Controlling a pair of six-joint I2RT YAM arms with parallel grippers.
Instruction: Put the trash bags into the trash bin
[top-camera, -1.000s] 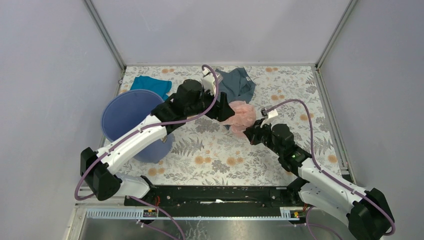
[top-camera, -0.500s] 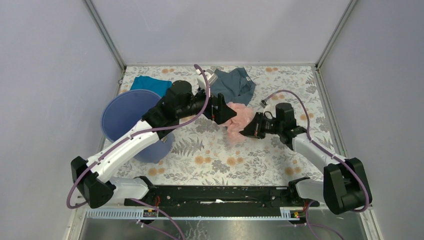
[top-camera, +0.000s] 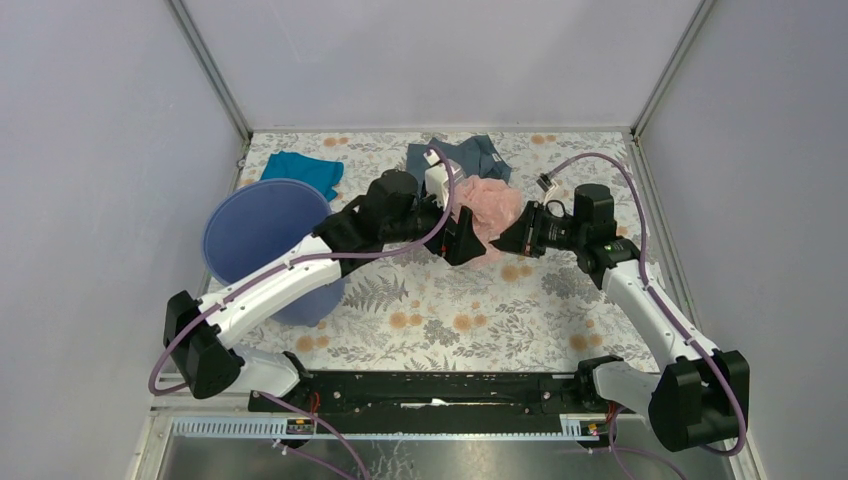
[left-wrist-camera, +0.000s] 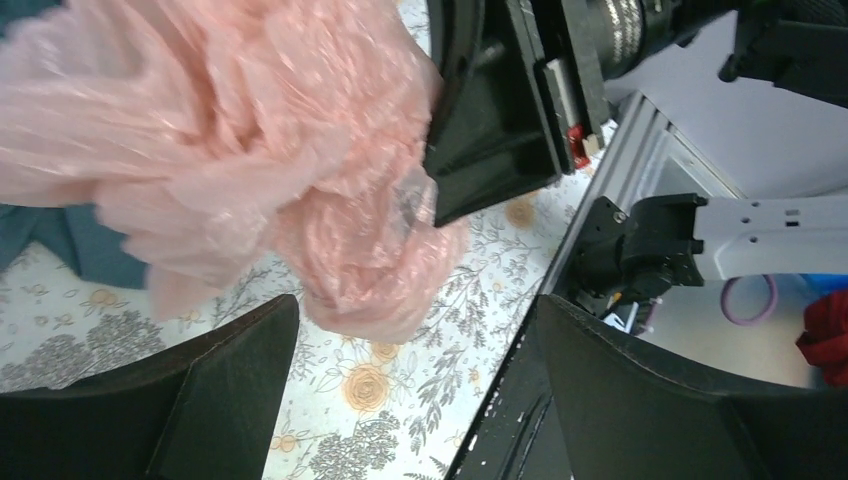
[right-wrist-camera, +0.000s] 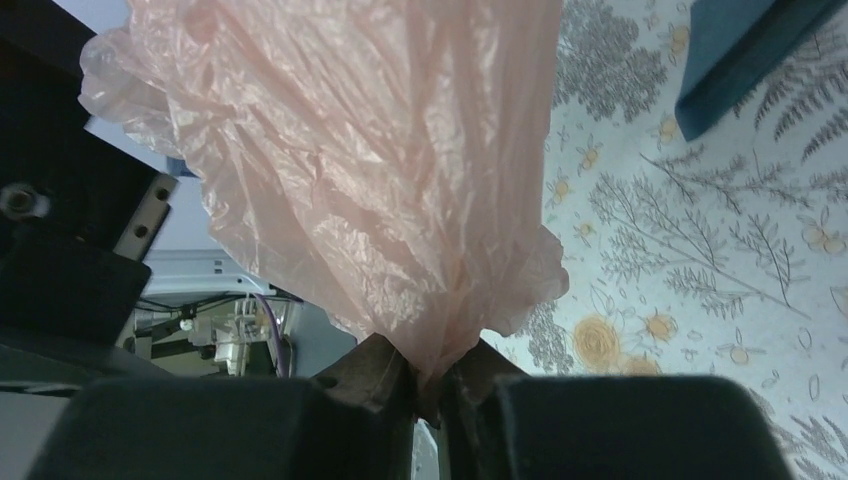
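Observation:
The pale pink trash bag (top-camera: 489, 204) hangs crumpled above the middle of the table. My right gripper (top-camera: 506, 240) is shut on a pinched fold of it; in the right wrist view the film (right-wrist-camera: 380, 150) fans out from between the closed fingers (right-wrist-camera: 430, 385). My left gripper (top-camera: 467, 240) is open just left of the bag. In the left wrist view its wide-apart fingers (left-wrist-camera: 415, 305) sit below the bag (left-wrist-camera: 250, 150) without touching it. The blue-violet trash bin (top-camera: 262, 240) stands at the left, partly behind the left arm.
A grey-blue garment (top-camera: 460, 156) lies at the back middle, behind the bag. A teal cloth (top-camera: 300, 170) lies at the back left, behind the bin. The floral table cover (top-camera: 470, 310) is walled on three sides. The black arm rail (top-camera: 430, 385) runs along the near edge.
My right gripper has carried the bag up. My left gripper has opened wider and moved a little toward the near edge.

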